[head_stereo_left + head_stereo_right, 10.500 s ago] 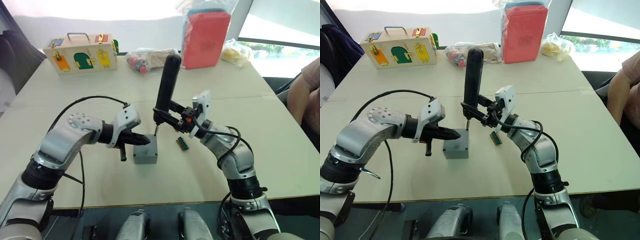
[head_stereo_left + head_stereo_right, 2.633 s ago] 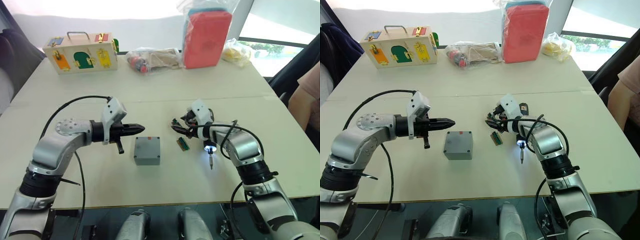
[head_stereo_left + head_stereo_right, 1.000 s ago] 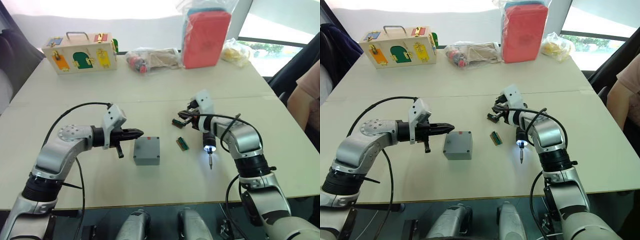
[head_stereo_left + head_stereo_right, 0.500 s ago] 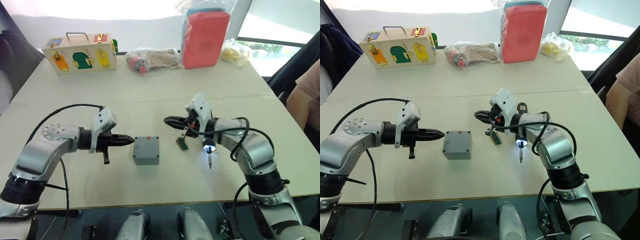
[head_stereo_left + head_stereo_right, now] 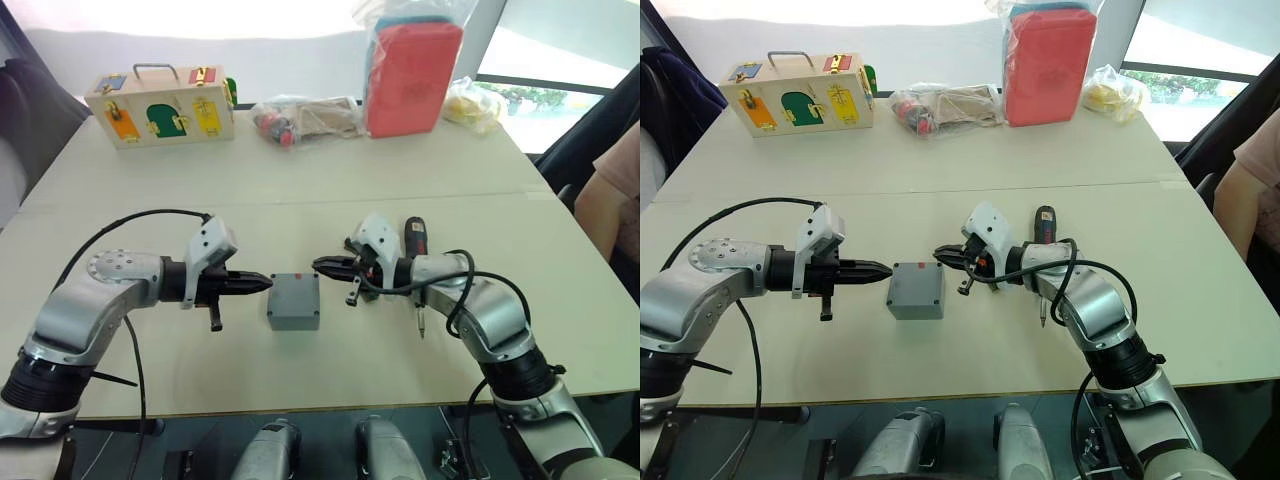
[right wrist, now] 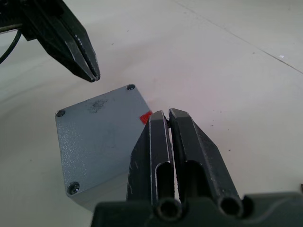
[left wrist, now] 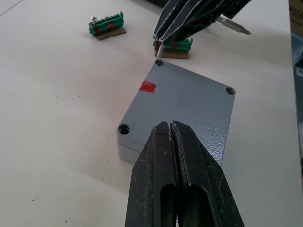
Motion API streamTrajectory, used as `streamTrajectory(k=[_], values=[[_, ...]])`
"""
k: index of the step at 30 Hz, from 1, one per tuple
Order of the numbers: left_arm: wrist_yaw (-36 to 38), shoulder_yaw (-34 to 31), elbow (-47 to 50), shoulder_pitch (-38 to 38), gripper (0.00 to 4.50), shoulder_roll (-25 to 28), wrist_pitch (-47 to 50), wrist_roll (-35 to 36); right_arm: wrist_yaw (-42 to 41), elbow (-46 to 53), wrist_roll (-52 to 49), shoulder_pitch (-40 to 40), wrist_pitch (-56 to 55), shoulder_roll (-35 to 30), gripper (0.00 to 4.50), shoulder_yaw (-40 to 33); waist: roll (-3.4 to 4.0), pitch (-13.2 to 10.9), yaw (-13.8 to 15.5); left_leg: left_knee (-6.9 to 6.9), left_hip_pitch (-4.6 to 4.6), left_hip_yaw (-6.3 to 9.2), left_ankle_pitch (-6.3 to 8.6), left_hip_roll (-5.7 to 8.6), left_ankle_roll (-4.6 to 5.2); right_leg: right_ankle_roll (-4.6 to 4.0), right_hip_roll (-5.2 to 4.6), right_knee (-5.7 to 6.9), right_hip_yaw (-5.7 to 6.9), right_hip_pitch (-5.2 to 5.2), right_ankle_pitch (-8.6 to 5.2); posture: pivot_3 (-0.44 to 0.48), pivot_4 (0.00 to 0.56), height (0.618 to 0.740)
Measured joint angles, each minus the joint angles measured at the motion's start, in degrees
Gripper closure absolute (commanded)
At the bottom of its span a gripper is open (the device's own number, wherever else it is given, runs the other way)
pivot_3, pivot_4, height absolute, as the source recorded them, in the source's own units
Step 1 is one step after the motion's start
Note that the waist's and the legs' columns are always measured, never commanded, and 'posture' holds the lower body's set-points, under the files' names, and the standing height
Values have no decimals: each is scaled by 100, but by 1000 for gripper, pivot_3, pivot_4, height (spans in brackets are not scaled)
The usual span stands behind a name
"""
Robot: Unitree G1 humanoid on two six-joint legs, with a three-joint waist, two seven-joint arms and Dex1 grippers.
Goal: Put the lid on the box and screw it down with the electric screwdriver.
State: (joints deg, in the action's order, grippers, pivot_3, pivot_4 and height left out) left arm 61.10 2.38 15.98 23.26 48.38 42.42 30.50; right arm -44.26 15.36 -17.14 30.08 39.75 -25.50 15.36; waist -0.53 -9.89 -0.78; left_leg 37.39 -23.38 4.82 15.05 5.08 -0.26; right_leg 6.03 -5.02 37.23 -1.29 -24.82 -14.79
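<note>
The grey box (image 5: 292, 318) stands mid-table with the flat lid (image 7: 189, 104) lying on top of it, a small red mark (image 7: 147, 86) near one corner. My left gripper (image 5: 266, 281) is shut and empty, its tip just off the box's left side. My right gripper (image 5: 318, 265) is also shut, on a small screw, pointing at the box's right top corner (image 6: 142, 111) from a finger's width away. The black electric screwdriver (image 5: 414, 238) lies on the table behind my right forearm, its bit (image 5: 421, 326) pointing toward the front edge.
Two green terminal blocks (image 7: 106, 23) lie just right of the box. At the back stand a wooden case with coloured doors (image 5: 160, 105), plastic bags (image 5: 300, 118) and a red pack (image 5: 412, 65). A person's arm (image 5: 615, 190) is at the right edge.
My right gripper has moved left and down to the box's right corner. The screwdriver's tip light has gone out. My left gripper has edged closer to the box.
</note>
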Motion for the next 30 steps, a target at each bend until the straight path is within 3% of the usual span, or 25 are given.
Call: streamTrajectory(k=[17, 20, 21, 25, 30], values=[[-39, 20, -17, 1, 4500, -2, -20, -36, 92, -176, 232, -17, -140, 44, 4446, 60, 0, 0, 0, 0, 0, 0, -4, 0, -8, 0, 0, 0, 0, 0, 0, 0, 150, 740], [-39, 20, -17, 1, 4500, -11, -22, -50, 90, -184, 229, -17, -119, 77, 3787, 64, 0, 0, 0, 0, 0, 0, -4, 0, -8, 0, 0, 0, 0, 0, 0, 0, 150, 740], [-39, 20, -17, 1, 4500, -15, -22, -53, 90, -200, 228, -17, -88, 77, 3245, 64, 0, 0, 1, 0, 0, 0, -5, 0, -8, 0, 0, 0, 0, 0, 0, 0, 150, 740], [-42, 20, -17, 0, 4500, -30, -22, -55, 55, -198, 191, -17, 10, 76, 1768, 58, 0, 0, 0, 0, 0, 0, -5, 0, -8, 0, 0, 0, 0, 0, 0, 0, 150, 740], [-67, 20, -17, 0, 4500, -44, -23, -59, 42, -107, -81, -17, 256, 77, 1768, -142, 0, 0, 2, 0, 0, 0, -4, 0, -8, 0, -1, 0, 0, 0, 0, 0, 150, 740]])
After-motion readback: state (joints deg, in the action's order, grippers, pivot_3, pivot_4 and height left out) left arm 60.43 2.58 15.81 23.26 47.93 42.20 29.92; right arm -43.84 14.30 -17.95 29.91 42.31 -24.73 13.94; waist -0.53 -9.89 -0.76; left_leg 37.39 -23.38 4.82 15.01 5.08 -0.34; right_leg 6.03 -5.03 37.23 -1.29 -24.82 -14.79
